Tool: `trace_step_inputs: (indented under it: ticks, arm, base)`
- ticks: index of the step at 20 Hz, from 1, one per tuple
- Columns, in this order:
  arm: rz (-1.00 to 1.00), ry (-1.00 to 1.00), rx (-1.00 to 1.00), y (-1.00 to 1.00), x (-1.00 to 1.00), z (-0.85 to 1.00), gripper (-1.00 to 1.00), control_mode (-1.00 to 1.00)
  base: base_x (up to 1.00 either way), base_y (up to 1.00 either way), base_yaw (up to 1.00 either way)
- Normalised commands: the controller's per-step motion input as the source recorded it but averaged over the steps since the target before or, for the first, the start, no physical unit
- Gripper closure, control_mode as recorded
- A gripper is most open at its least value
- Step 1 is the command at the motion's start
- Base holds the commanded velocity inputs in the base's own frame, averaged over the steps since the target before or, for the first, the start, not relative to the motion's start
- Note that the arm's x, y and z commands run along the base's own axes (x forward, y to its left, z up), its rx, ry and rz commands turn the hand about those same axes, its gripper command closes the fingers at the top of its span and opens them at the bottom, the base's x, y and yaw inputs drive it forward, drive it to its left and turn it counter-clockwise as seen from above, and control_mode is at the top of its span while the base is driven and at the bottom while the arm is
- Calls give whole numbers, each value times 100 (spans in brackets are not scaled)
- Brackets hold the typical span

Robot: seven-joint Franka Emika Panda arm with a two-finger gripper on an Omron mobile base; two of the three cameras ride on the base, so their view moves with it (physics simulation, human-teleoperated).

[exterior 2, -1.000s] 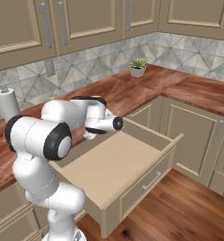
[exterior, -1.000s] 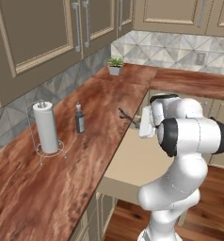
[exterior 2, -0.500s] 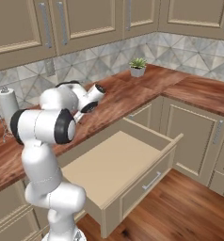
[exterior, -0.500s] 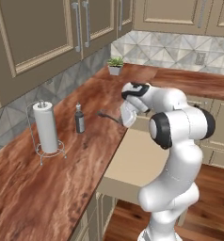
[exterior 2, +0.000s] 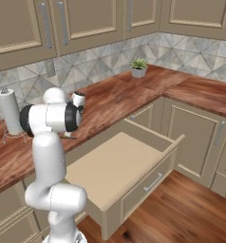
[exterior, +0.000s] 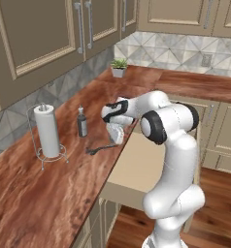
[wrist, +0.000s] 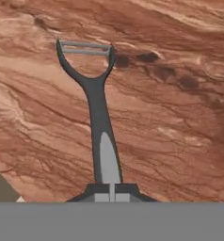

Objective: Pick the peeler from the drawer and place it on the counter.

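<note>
The peeler (wrist: 99,117) is a thin dark tool with a forked head, and my gripper (wrist: 111,192) is shut on the end of its handle. In the left base view the peeler (exterior: 99,148) lies low over the reddish-brown counter (exterior: 64,184) near its front edge, pointing left from my gripper (exterior: 114,142). I cannot tell whether it touches the wood. The beige drawer (exterior: 137,164) stands pulled out to the right of my hand, its pale inside (exterior 2: 110,166) bare.
A paper towel roll on a wire stand (exterior: 47,137) and a small dark bottle (exterior: 82,122) stand on the counter behind the peeler. A potted plant (exterior: 119,67) sits in the far corner. The open drawer's front (exterior 2: 148,182) juts out over the wood floor.
The arm has swung from above the open drawer leftward over the counter and come down, carrying the peeler with it. The drawer has stayed open.
</note>
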Motion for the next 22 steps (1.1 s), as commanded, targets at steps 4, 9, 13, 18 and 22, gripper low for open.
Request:
trace_step_inputs:
  ticks: [4, 9, 13, 18, 22]
  arm:
    - [17, 0, -26, 53, 1, -91, 100, -100]
    - [14, 0, -20, 43, 0, -60, -100, -100]
    - [12, -7, -5, 12, -7, 0, -100, -100]
    - [13, -29, 0, -11, -41, 53, -100, -100]
    - [13, -49, 2, -29, -81, 64, -100, -100]
  base:
    - [0, 0, 0]
    - [0, 0, 0]
    - [0, 0, 0]
    - [0, 0, 0]
    - [0, 0, 0]
